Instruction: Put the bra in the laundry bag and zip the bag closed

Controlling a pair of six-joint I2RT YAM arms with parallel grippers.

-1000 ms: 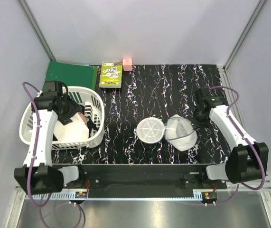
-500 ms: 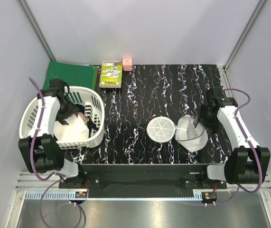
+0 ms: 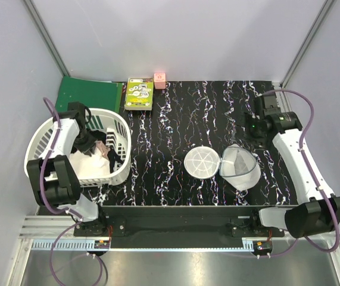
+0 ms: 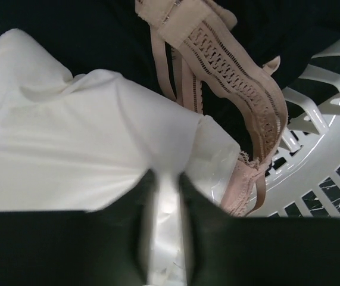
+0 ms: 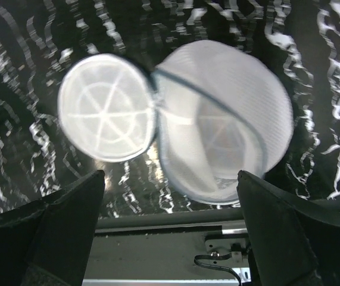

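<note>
1. At the far left, a green folder lies flat at the back corner of the worktop. The white slatted basket stands just in front of it.
2. My left arm reaches down into the basket. My left fingers stand nearly pressed together, with only a narrow gap. A fold of the white garment shows in that gap. I cannot tell whether the fold is actually clamped.
3. The pale pink bra, with lace band and straps, lies over the white garment's right edge, against the basket slats.
4. A black garment lies in the basket beyond the white and pink garments. My left fingers do not touch it. It is well apart from the laundry bag.
5. At the back edge, left of centre, a green-and-white card box lies flat. A small pink cube sits just beside its right far corner.
6. The laundry bag lies on the worktop right of centre, near the front edge, unzipped. Its flat round lid lies folded out to the left, joined to the domed half at one point. A dark zipper line runs around the rim.
7. My right fingers are spread wide, pinching nothing. They hang above the bag without touching it.
</note>
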